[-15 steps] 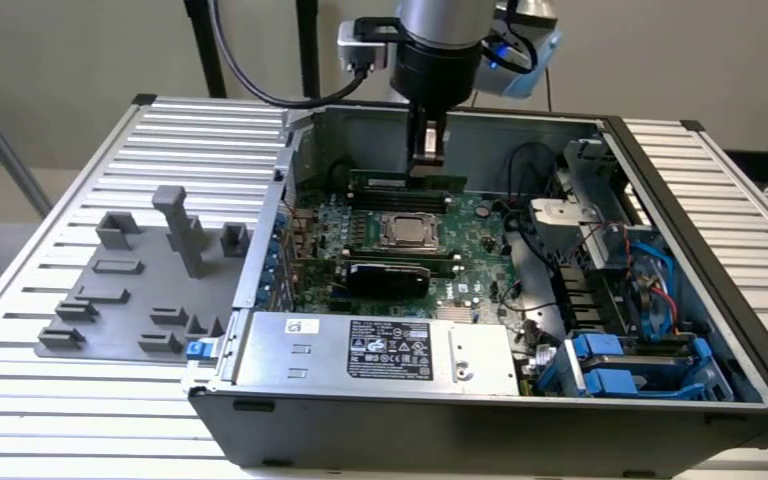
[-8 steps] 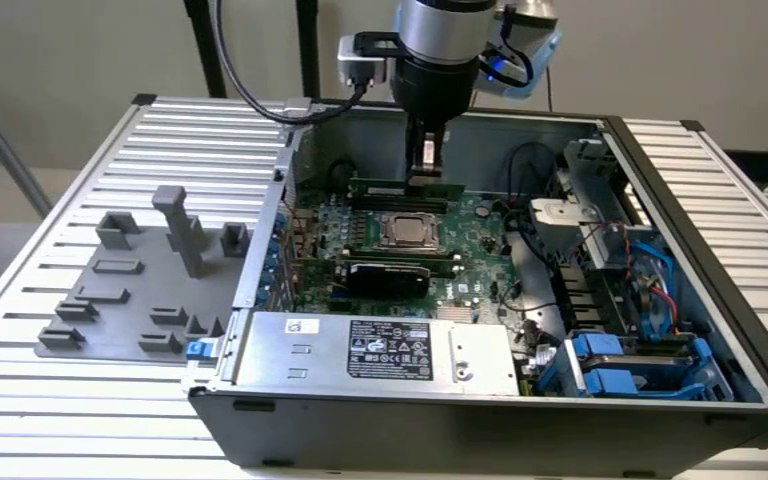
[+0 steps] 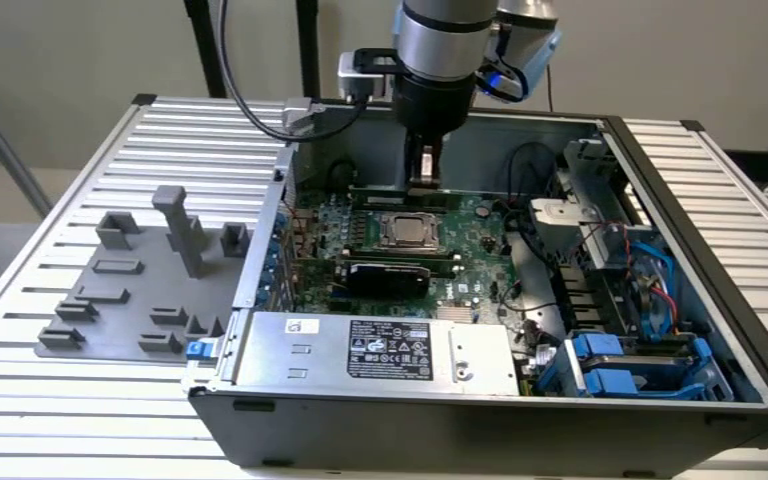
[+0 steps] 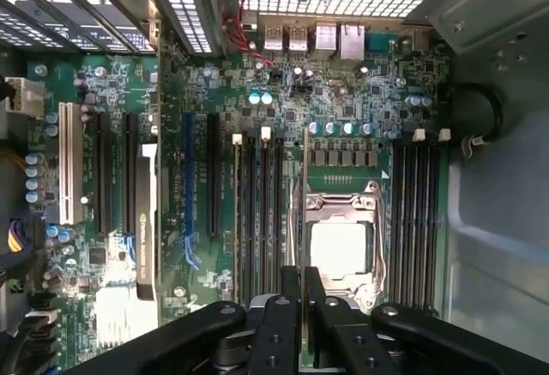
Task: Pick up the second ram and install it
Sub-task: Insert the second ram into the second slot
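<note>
My gripper (image 3: 422,172) hangs inside the open computer case, over the far part of the green motherboard (image 3: 480,225). Its black fingers (image 4: 292,293) are shut on the second ram (image 4: 304,195), a thin green stick seen edge-on in the wrist view. In the exterior view the second ram (image 3: 418,188) shows as a narrow strip just below the fingers. It hangs above the board, between the dark memory slots with white clips (image 4: 266,133) and the silver processor (image 4: 341,248). Whether it touches a slot I cannot tell.
The case walls (image 3: 651,180) close in the board on all sides. A silver power supply (image 3: 371,350) lies at the near side and blue drive holders (image 3: 624,365) at the exterior view's right. A grey fixture tray with posts (image 3: 131,300) sits on the slatted table.
</note>
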{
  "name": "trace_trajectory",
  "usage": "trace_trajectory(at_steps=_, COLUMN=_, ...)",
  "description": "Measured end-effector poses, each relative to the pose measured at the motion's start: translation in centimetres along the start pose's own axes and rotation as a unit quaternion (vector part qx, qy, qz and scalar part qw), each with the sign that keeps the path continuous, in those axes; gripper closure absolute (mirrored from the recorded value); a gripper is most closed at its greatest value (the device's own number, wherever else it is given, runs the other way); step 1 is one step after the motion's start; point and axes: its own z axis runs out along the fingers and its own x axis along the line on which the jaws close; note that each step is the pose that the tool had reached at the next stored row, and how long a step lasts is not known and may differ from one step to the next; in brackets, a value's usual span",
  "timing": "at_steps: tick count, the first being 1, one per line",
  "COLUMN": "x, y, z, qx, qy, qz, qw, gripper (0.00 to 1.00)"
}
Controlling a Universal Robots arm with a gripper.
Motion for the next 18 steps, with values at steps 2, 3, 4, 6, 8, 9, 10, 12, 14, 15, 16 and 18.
trace_trajectory(at_steps=2, x=0.0, y=-0.01, z=0.36, qx=0.0000, qy=0.0000, qz=0.000, qw=1.0000, gripper=1.00)
trace_trajectory(at_steps=3, x=0.0, y=-0.02, z=0.53, qx=0.0000, qy=0.0000, qz=0.000, qw=1.0000, gripper=1.00)
trace_trajectory(at_steps=4, x=0.1, y=-0.02, z=0.71, qx=0.0000, qy=0.0001, qz=0.000, qw=1.0000, gripper=1.00)
trace_trajectory(at_steps=6, x=0.1, y=-0.05, z=1.07, qx=-0.0001, qy=0.0003, qz=0.000, qw=1.0000, gripper=1.00)
trace_trajectory(at_steps=8, x=0.1, y=-0.07, z=1.45, qx=-0.0001, qy=0.0003, qz=-0.001, qw=1.0000, gripper=1.00)
trace_trajectory(at_steps=9, x=0.1, y=-0.08, z=1.63, qx=0.0000, qy=0.0002, qz=-0.001, qw=1.0000, gripper=1.00)
trace_trajectory(at_steps=10, x=0.1, y=-0.09, z=1.80, qx=-0.0001, qy=0.0003, qz=-0.001, qw=1.0000, gripper=1.00)
trace_trajectory(at_steps=12, x=0.2, y=-0.10, z=2.17, qx=-0.0001, qy=0.0004, qz=-0.001, qw=1.0000, gripper=1.00)
trace_trajectory(at_steps=14, x=0.2, y=-0.11, z=2.53, qx=-0.0001, qy=0.0007, qz=-0.001, qw=1.0000, gripper=1.00)
trace_trajectory(at_steps=15, x=0.2, y=-0.12, z=2.70, qx=-0.0001, qy=0.0009, qz=-0.001, qw=1.0000, gripper=1.00)
trace_trajectory(at_steps=16, x=0.2, y=-0.13, z=2.89, qx=-0.0001, qy=0.0013, qz=-0.001, qw=1.0000, gripper=1.00)
trace_trajectory(at_steps=18, x=0.3, y=-0.15, z=3.26, qx=-0.0001, qy=0.0023, qz=-0.001, qw=1.0000, gripper=1.00)
